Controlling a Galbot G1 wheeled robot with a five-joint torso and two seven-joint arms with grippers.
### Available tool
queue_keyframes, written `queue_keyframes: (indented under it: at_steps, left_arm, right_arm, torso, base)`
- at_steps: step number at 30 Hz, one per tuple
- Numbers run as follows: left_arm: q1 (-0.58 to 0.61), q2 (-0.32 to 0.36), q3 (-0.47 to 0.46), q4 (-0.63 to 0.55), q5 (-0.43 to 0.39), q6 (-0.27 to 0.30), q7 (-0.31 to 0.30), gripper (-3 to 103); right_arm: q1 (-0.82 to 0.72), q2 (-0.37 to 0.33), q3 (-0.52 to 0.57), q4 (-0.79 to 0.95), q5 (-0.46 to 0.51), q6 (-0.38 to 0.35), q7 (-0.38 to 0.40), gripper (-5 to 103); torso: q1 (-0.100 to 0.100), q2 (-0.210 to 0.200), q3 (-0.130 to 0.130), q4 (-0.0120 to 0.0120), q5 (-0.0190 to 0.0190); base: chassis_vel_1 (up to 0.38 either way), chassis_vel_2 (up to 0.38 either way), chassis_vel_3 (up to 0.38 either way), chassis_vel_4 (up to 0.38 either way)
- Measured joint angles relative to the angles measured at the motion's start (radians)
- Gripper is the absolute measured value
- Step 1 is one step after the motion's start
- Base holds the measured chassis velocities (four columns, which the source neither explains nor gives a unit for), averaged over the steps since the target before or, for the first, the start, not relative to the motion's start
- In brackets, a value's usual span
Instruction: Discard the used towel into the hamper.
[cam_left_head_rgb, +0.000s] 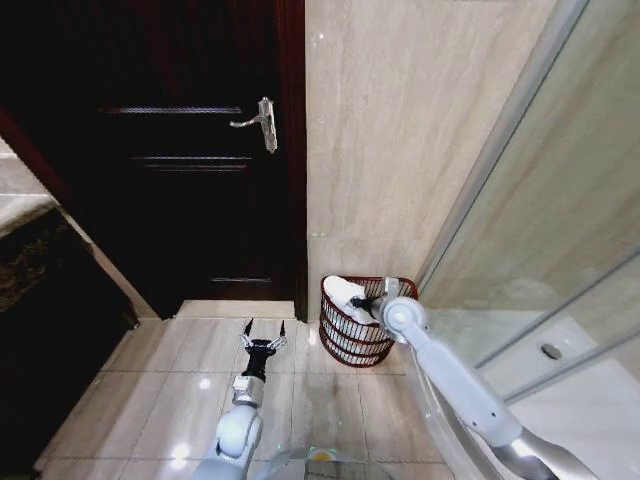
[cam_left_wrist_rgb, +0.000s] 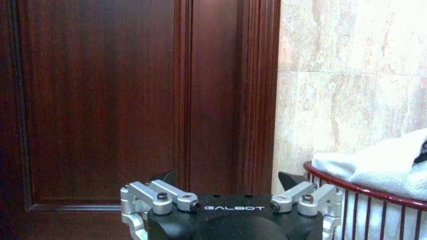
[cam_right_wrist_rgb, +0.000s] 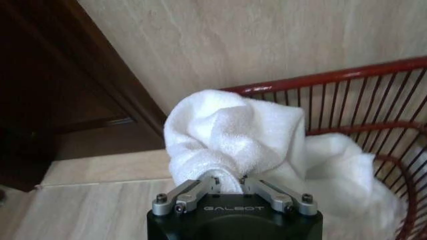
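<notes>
The hamper (cam_left_head_rgb: 352, 335), a dark red basket of open slats, stands on the floor against the tiled wall beside the door. The white towel (cam_left_head_rgb: 341, 293) bulges over the hamper's rim on the door side. My right gripper (cam_left_head_rgb: 366, 303) reaches over the hamper. In the right wrist view the right gripper (cam_right_wrist_rgb: 227, 183) is shut on a fold of the towel (cam_right_wrist_rgb: 233, 132), which drapes partly inside the hamper (cam_right_wrist_rgb: 347, 76). Left of the hamper, my left gripper (cam_left_head_rgb: 264, 331) hangs open and holds nothing. The left wrist view shows the left gripper (cam_left_wrist_rgb: 228, 180), the towel (cam_left_wrist_rgb: 387, 165) and the hamper's rim (cam_left_wrist_rgb: 347, 187).
A dark wooden door (cam_left_head_rgb: 190, 150) with a metal lever handle (cam_left_head_rgb: 258, 120) is shut behind the left gripper. A glass shower screen (cam_left_head_rgb: 540, 250) and its raised base stand right of the hamper. A dark cabinet (cam_left_head_rgb: 40, 300) lines the left side. Glossy floor tiles (cam_left_head_rgb: 150, 390) lie between them.
</notes>
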Motion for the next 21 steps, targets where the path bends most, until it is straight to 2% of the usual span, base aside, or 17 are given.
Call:
queue_keyframes:
  at_steps: [7,12,21]
  left_arm:
    - [0.001,-0.001,0.000,-0.003,0.001,-0.003,-0.001,100]
    - [-0.017,-0.001,0.006,0.007,0.000,0.000,0.000,100]
    - [0.001,-0.019,-0.003,0.001,0.000,-0.004,-0.001,100]
  right_arm:
    - [0.050,-0.027,-0.047,-0.030,0.122,0.000,0.064,6]
    - [0.073,-0.062,-0.087,-0.062,0.180,0.001,0.080,6]
    - [0.103,-0.034,-0.136,-0.141,0.231,0.001,0.085,6]
  torso:
    - [0.000,0.000,0.000,0.0004,0.0001]
    - [0.000,0.000,0.000,-0.0001,0.0000]
    - [0.000,0.000,0.000,0.0003,0.0001]
  base:
    - [0.000,0.000,0.000,0.000]
    - [0.000,0.000,0.000,0.000]
    - [0.000,0.000,0.000,0.000]
